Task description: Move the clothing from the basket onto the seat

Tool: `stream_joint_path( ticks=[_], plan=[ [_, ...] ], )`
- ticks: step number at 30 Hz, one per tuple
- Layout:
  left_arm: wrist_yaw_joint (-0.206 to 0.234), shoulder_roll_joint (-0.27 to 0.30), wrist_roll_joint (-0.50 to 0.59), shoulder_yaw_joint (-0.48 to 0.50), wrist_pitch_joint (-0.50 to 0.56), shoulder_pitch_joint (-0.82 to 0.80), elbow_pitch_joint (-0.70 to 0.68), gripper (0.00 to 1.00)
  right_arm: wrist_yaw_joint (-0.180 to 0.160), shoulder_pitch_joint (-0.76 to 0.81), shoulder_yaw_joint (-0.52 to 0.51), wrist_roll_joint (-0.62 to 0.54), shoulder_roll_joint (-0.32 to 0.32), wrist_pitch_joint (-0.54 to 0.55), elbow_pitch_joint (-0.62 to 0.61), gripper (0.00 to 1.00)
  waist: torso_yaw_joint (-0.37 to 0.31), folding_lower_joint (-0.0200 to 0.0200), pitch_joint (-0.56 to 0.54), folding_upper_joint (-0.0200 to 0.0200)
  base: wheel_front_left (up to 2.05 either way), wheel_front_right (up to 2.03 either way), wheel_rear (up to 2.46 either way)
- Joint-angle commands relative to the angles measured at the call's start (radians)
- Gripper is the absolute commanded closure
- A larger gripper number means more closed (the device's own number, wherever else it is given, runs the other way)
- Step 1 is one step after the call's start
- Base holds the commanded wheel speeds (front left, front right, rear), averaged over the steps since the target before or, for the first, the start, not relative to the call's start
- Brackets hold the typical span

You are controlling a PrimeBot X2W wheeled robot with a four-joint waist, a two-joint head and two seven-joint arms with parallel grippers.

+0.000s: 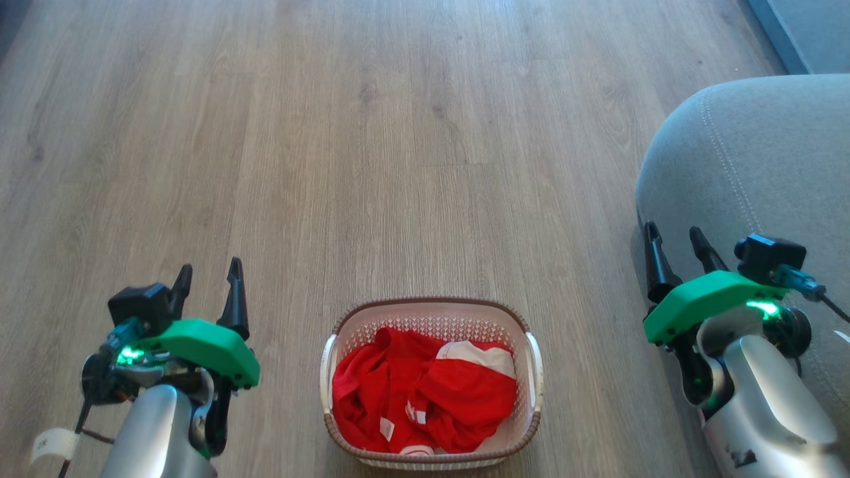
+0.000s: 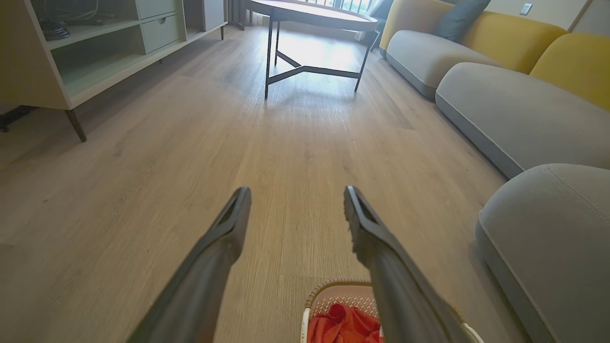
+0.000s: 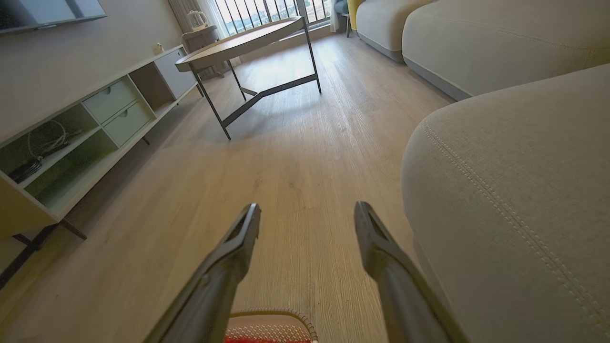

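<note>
Two grippers hang over the wood floor (image 1: 398, 133), each with its two dark fingers spread apart and nothing between them: the left gripper (image 1: 210, 267) and the right gripper (image 1: 672, 230). Between the pair, nearer the robot than either set of fingertips, stands one basket (image 1: 431, 302) with two white handles (image 1: 534, 362), its near rim just above the bottom edge of the head view. All the red clothing (image 1: 425, 392) lies bundled inside it. One white panel and two small white labels (image 1: 386, 429) show, but the folds run together, so the number of garments cannot be told. One grey seat (image 1: 764, 166) bulges just to the right of the right gripper, whose fingertips overlap its rounded edge in the head view; whether they touch it is unclear. From the left wrist the basket sits below and right of the fingers, half hidden behind one of them. From the right wrist only its far rim and a sliver of red peek between the fingers. Well ahead of both grippers stands one coffee table (image 2: 314, 12), its top partly out of frame.
</note>
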Motion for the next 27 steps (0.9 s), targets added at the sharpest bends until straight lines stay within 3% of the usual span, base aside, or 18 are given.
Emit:
stream_joint_path(
  ticks=[1, 23, 27],
  plan=[
    [0.007, 0.029, 0.028, 0.02, -0.015, -0.068, -0.026, 0.0, 0.002, -0.059, 0.02, -0.025, -0.017, -0.017, -0.024, 0.0, 0.0, 0.0, 0.0, 0.0, 0.0, 0.0, 0.0],
    [0.025, 0.04, 0.293, -0.011, -0.08, -0.142, 0.052, 0.0, 0.002, -0.149, 0.068, -0.279, -0.036, -0.082, 0.045, 0.0, -0.002, 0.0, 0.006, 0.0, 0.0, 0.0, 0.0],
    [0.026, 0.037, 0.289, -0.004, -0.081, -0.141, 0.04, 0.0, 0.002, -0.15, 0.057, -0.291, -0.033, -0.083, 0.043, 0.0, -0.001, 0.0, 0.009, 0.0, 0.0, 0.0, 0.0]
  ],
)
